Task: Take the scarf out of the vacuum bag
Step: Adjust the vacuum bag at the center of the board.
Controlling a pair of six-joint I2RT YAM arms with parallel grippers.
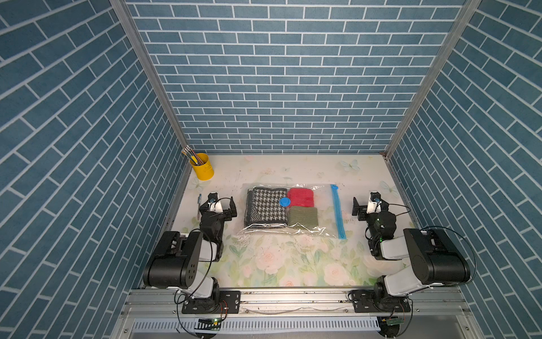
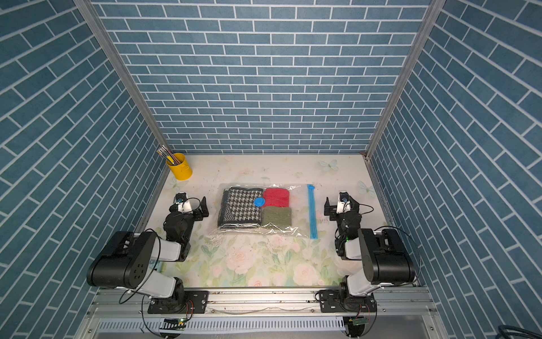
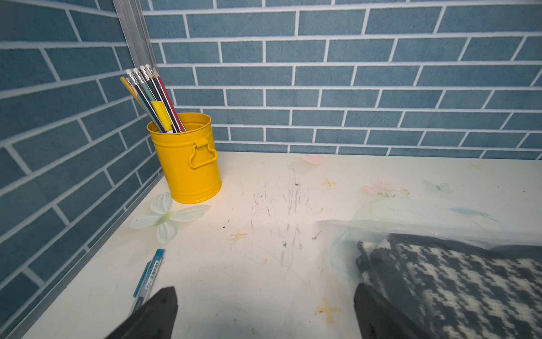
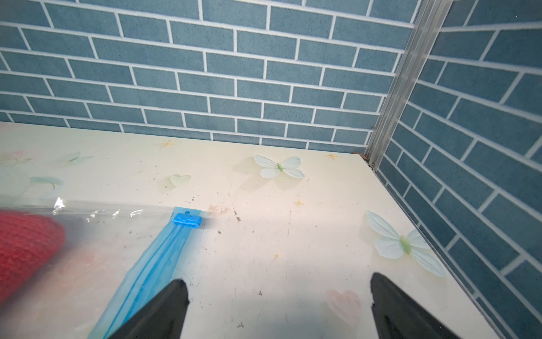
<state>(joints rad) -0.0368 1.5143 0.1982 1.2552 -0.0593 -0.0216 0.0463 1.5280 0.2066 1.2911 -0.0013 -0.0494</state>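
Clear plastic vacuum bag [image 1: 322, 202] lies flat on the table [image 1: 293, 170], with the scarf [image 1: 266, 207] inside at its 9 o'clock end and the zip strip [image 1: 337, 208] at 3 o'clock. Beside the bag, the left gripper [image 1: 217, 204] sits at 9 o'clock and the right gripper [image 1: 370, 204] at 3 o'clock, both with fingers spread wide, holding nothing.

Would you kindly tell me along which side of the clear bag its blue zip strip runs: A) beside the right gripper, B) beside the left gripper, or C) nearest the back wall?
A: in both top views the zip strip lines the bag edge facing the right gripper, with the scarf toward the left gripper.
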